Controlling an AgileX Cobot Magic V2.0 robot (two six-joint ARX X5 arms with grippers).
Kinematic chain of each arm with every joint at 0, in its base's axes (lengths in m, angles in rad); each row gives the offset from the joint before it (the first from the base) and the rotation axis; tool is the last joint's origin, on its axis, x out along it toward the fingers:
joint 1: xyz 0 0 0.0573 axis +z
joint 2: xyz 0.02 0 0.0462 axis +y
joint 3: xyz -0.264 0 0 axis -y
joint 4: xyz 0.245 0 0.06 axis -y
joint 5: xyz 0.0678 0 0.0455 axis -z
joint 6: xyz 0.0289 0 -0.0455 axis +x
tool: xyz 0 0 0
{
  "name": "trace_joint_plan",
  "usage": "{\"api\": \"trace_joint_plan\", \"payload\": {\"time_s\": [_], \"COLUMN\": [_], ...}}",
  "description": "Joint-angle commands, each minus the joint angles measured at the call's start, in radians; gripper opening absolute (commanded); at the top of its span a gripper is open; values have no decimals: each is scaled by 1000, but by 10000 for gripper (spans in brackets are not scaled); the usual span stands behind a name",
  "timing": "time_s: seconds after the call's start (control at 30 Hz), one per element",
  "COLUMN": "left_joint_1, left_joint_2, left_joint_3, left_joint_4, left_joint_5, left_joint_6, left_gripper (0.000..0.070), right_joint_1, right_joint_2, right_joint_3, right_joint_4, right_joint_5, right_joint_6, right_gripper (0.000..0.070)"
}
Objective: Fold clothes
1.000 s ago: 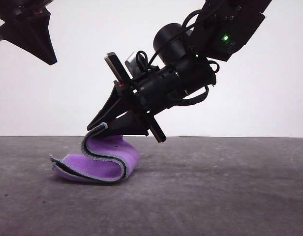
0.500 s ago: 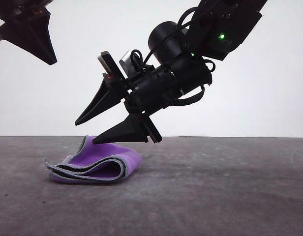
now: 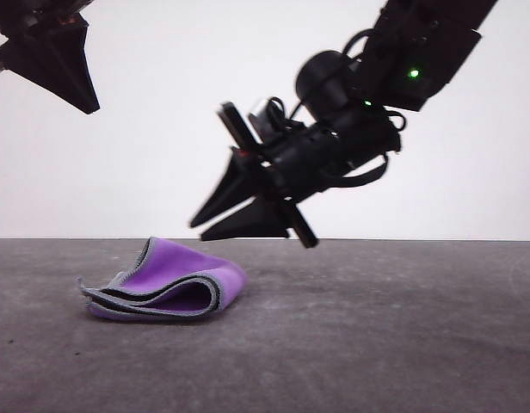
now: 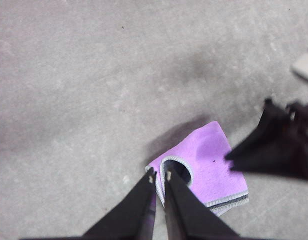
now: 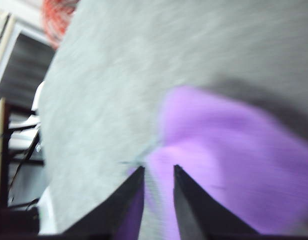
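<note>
The clothes (image 3: 166,286) lie folded on the grey table, purple side up, with dark grey layers and a pale stitched edge at the open end. In the left wrist view the clothes (image 4: 209,167) sit just beyond my left fingers. My right gripper (image 3: 197,231) hangs in the air up and to the right of the fold, touching nothing, its jaws a little apart and empty. The right wrist view shows this gripper (image 5: 159,172) over the blurred purple cloth (image 5: 234,165). My left gripper (image 3: 91,107) is high at the upper left, jaws together, holding nothing.
The grey table (image 3: 377,327) stretches bare to the right of the cloth. A small white part of my right gripper shows at the frame edge in the left wrist view. Past the table's edge there is a dark frame (image 5: 14,100) and something orange (image 5: 59,12).
My right gripper let go of the cloth's raised edge, then rose and moved right with its jaws narrowing. The freed layer dropped flat onto the fold. The left arm stayed still.
</note>
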Motion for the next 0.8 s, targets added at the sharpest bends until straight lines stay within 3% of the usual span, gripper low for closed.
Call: {"api": "trace_joint_plan", "payload": {"time_s": [0.0,0.23,0.3,0.37,0.43,0.77], "left_joint_1": [0,6,6,8,8,11], "left_joint_2": [16,16,15,9,-3,-138], "left_joint_3": [19,19,19,19,19,16], "left_joint_4": [-1,-44,-62,-66,-64,-113], "left_joint_5": [-1,-1,-1,-1,-1,-2], "left_joint_6": [3,2,3,4,9,20], "left_gripper": [27,33,103,226,295,304], "right_joint_1": [-2,-85,-111,-130,-145,-205], "right_joint_2": [1,-73,-107,-151,-201,-492], "right_joint_3": [21,21,21,21,21,21], "right_joint_4": [-17,-189,-257,-330,-401,-710], "right_joint_5": [-7,2,15,81,166,449], "right_joint_6": [-47,-195,-253,-317,-380,-554], "right_gripper": [100,266,303,340,369,373]}}
